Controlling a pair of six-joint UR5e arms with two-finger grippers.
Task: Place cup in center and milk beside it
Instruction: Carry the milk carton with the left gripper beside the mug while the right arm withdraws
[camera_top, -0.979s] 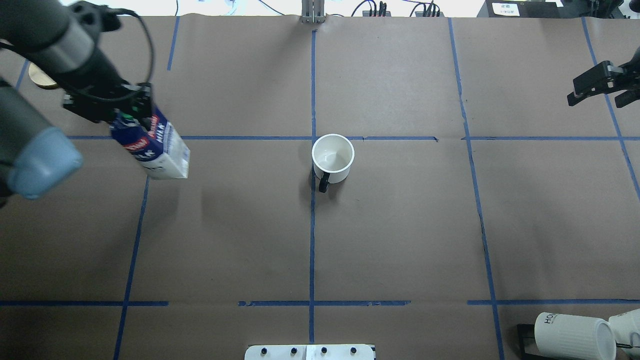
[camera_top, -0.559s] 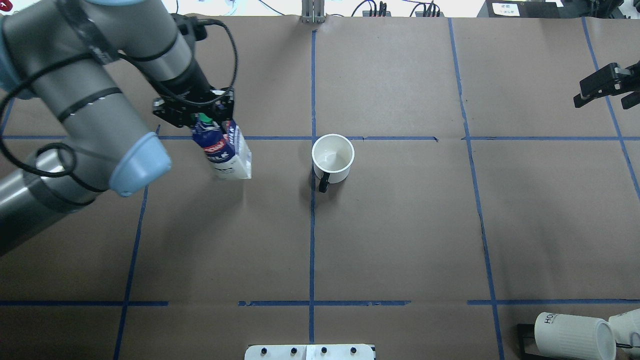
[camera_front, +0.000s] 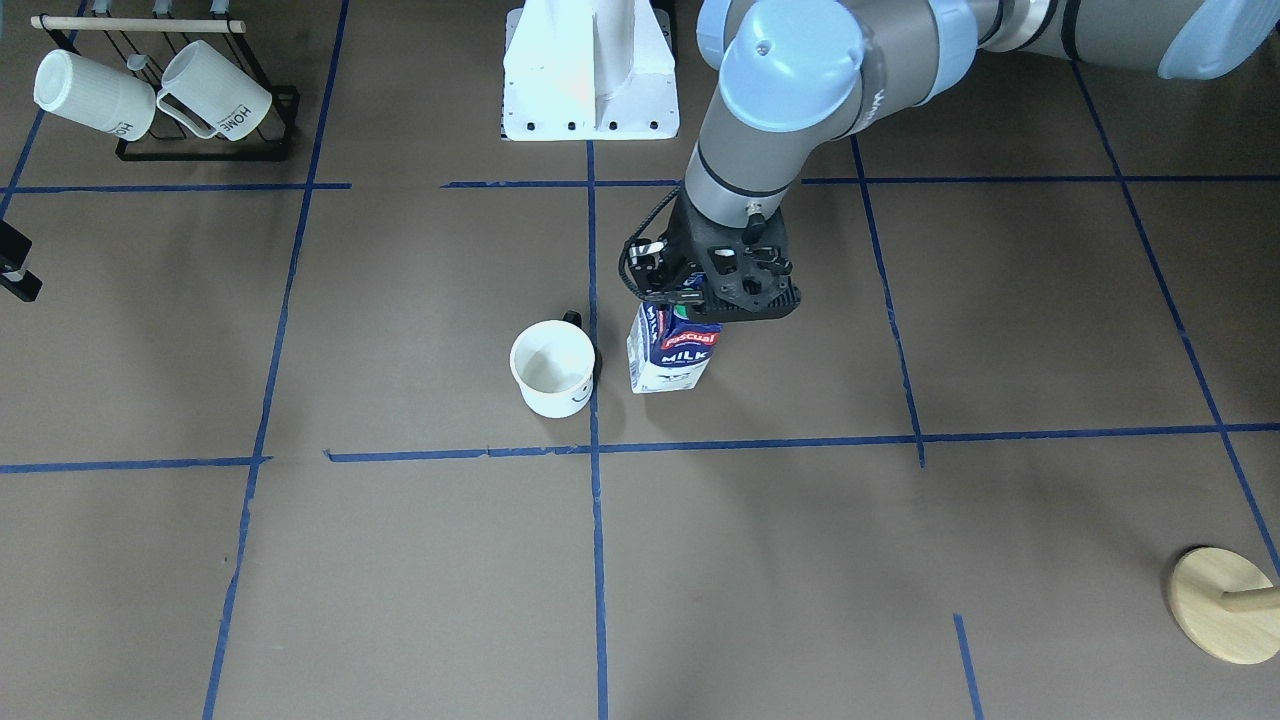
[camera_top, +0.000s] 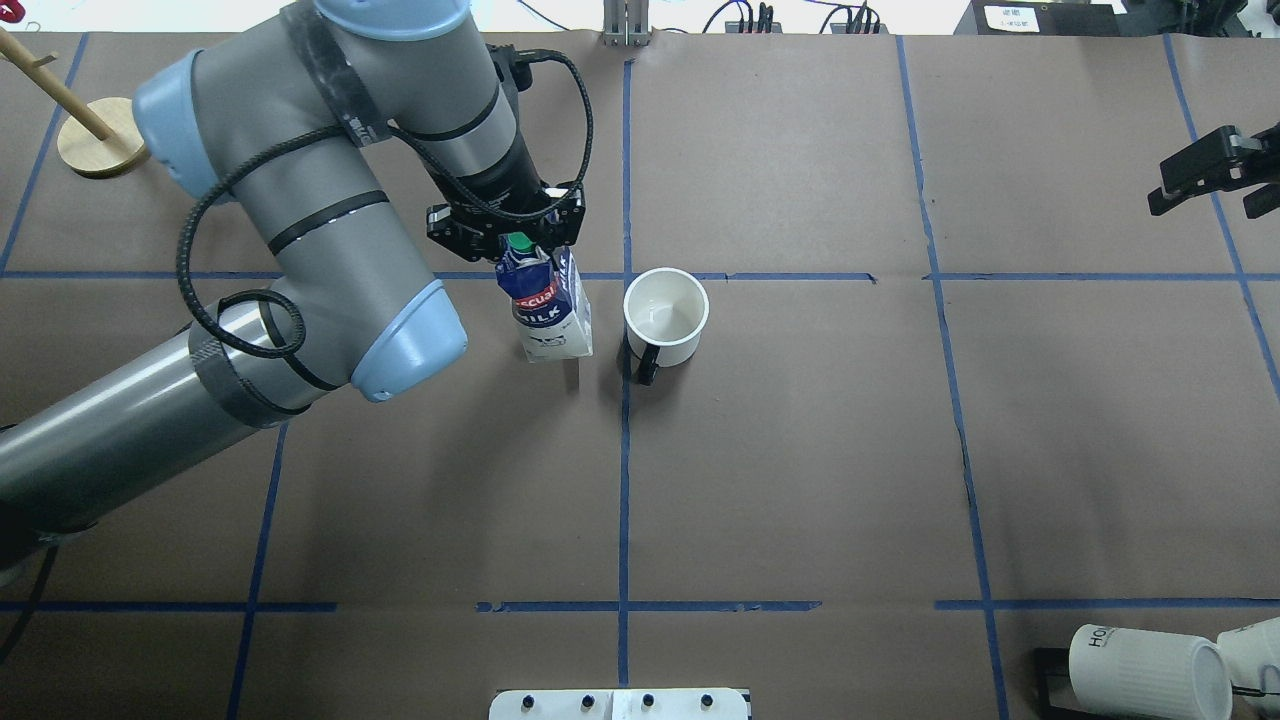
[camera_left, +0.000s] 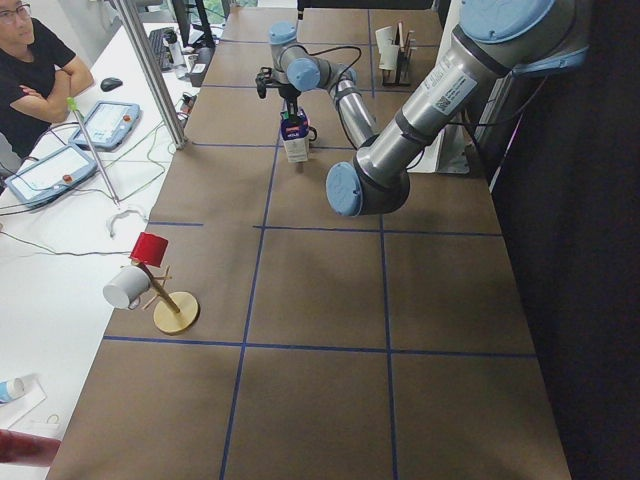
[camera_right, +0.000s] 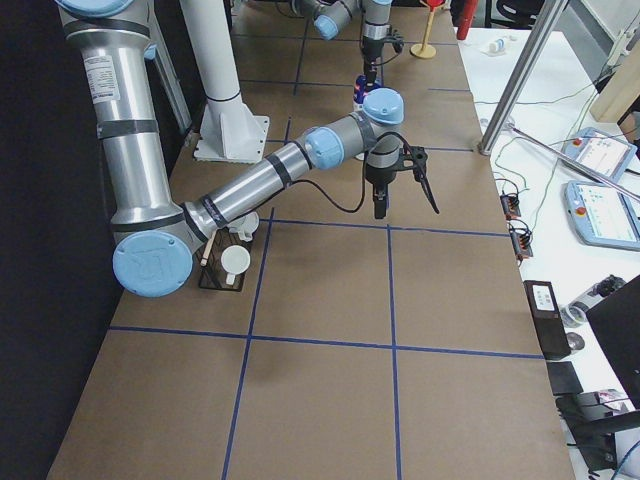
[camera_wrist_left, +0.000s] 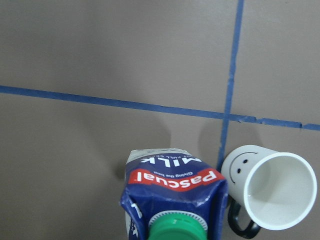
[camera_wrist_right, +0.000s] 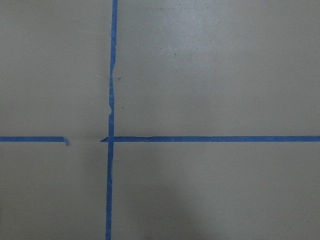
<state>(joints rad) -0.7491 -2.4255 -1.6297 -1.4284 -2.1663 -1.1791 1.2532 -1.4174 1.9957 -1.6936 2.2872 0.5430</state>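
Observation:
The cup (camera_top: 665, 318), a white mug with a smiley face and a black handle, stands upright just right of the centre tape crossing (camera_top: 626, 276). It also shows in the front view (camera_front: 552, 368) and the left wrist view (camera_wrist_left: 272, 192). My left gripper (camera_top: 508, 235) is shut on the top of the milk (camera_top: 552, 315), a blue and white Pascual carton with a green cap. It holds the carton upright close to the left of the cup, its base at or just above the paper (camera_front: 672, 355). A narrow gap separates carton and cup. My right gripper (camera_top: 1205, 200) is open and empty at the far right.
A black rack with ribbed white HOME mugs (camera_top: 1140, 665) sits at the near right corner. A round wooden stand (camera_top: 95, 140) is at the far left. The white robot base plate (camera_top: 620, 703) is at the near edge. An operator sits beyond the table's far side.
My left arm has carried the milk rightward from the far left of the table to just beside the cup. The cup has not moved. The right gripper stays at the right edge.

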